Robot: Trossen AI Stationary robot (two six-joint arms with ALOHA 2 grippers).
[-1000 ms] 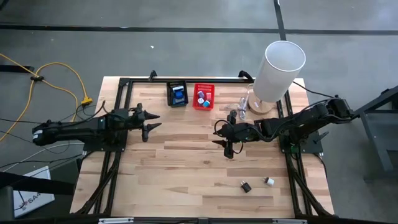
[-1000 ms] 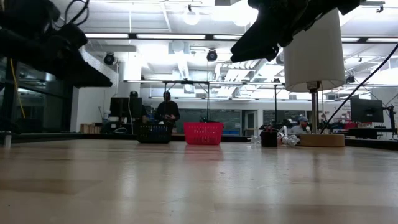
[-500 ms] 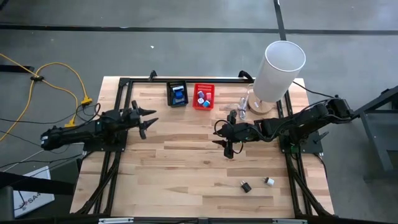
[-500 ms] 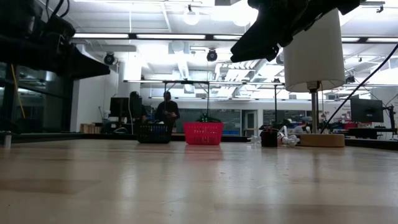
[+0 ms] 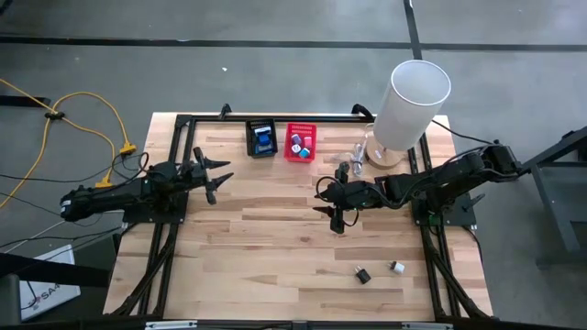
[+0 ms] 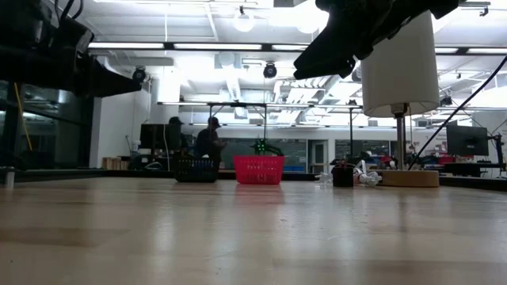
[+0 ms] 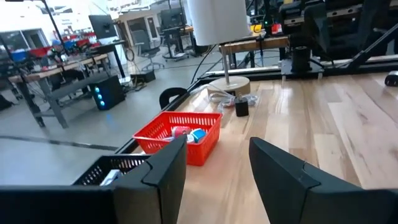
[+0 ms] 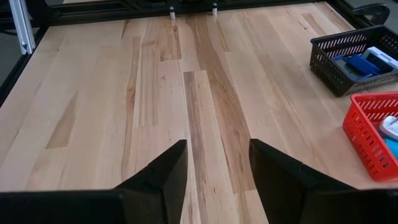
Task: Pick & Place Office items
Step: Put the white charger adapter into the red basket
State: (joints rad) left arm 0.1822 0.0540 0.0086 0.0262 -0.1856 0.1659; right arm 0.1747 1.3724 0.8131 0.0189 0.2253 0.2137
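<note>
Office items are scattered over a wooden table point(image 5: 275, 229), and several already lie in the two small baskets at its far edge. Taking the red basket point(image 5: 300, 142) as the landmark: the black basket point(image 5: 261, 138) stands just beside it on the left with a blue piece inside, and the red one holds white, blue and pink pieces. To its right, near the foot of a tall white cylinder point(image 5: 410, 101), lie a black power adapter and a clear or silver cable point(image 5: 358, 151). Well toward the near edge and to the right of the red basket sit a black plug-in charger and a small white piece point(image 5: 398, 268).

The left tool point(image 5: 213, 176) hovers left of the baskets, fingers spread and empty. The right tool point(image 5: 330, 203) hangs on the near side of the red basket, also parted and holding nothing.

Judged from this, the next pick is still open. The right arm seems best placed for the adapter by the cylinder; it should straddle the adapter squarely, come down level and close gently so the piece does not skid.

Only the overhead view shows the two pieces near the front edge. The left wrist view looks into the red basket from the side. The right wrist view shows bare table ahead of its fingers point(image 8: 165, 174). The table-height view shows people in the room beyond.
</note>
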